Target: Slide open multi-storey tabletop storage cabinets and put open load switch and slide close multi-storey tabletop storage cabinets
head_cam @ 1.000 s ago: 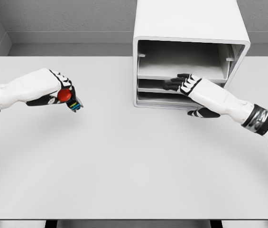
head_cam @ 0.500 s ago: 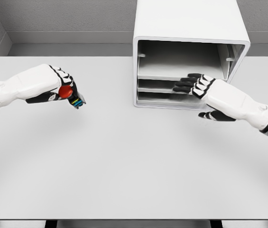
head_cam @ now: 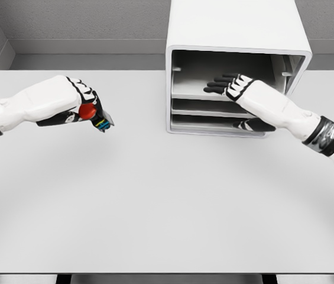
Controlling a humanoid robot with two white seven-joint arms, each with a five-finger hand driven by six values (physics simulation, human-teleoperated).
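Gripping the load switch (head_cam: 93, 116), the left hand (head_cam: 75, 102) sits above the table's left part, well apart from the cabinet; fingers curled tight round the thing. Switch shows a red round knob, w/ a dark body below it carrying small blue, yellow and green marks, tilted down to the right. It's held clear of the table surface, shadow faint below. Left arm comes in from the pic's left edge, white forearm w/ dark grey band at the end away from the hand.

Right hand (head_cam: 233, 86) is at the cabinet front, reaching into the top compartment; black fingers (head_cam: 217, 83) stretched out flat and a bit spread, holding nothing. They lie just over the top shelf's front edge; can't tell if they touch it. Thumb (head_cam: 255, 125) shows dark lower down, in front of the bottom shelf level. Right arm runs in from the right edge, silver-black cuff near the frame side.

Storage cabinet (head_cam: 236, 35) is white, boxy, rounded corners, at the table's far side, right of middle, open front facing the camera. Three levels inside: tall top bay, two thin shelves below. Top bay looks bare apart from the hand.

Table (head_cam: 155, 201) is plain light grey; grey wall behind.
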